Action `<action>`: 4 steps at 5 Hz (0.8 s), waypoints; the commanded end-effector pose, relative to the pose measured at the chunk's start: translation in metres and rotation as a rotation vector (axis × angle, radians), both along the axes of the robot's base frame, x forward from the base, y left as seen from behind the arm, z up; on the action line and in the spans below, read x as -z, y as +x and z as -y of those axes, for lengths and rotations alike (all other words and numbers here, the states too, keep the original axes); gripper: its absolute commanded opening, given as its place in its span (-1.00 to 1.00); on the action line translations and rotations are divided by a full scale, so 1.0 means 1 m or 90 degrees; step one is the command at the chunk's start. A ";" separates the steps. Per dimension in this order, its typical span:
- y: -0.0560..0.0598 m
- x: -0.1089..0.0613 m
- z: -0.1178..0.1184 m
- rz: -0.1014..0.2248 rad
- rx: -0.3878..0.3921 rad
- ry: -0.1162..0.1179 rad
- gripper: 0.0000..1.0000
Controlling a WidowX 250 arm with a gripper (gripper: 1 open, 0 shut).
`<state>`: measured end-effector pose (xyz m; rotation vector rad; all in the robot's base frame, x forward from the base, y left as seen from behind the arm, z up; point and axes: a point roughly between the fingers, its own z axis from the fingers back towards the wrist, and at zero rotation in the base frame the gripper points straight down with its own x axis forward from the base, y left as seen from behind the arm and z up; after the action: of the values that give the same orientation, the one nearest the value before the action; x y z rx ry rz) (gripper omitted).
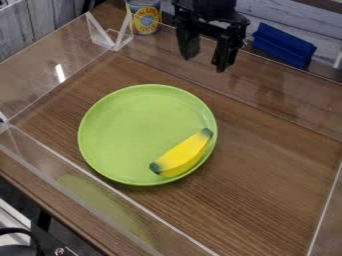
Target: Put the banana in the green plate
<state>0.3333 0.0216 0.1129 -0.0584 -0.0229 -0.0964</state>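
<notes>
Black pincer raised, pointing down, jaws apart.

This looks like a robot test bench in a lab or workshop. Below the gripper lies a wooden table closed in by clear plastic walls. Behind the gripper stand a blue bin and a yellow container.
</notes>
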 end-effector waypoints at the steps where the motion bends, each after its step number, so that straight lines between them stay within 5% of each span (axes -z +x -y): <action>1: 0.010 -0.014 -0.008 0.038 -0.007 0.006 1.00; 4: 0.016 -0.012 -0.009 0.052 -0.018 0.003 1.00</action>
<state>0.3408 0.0251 0.1082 -0.0577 -0.0431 -0.0803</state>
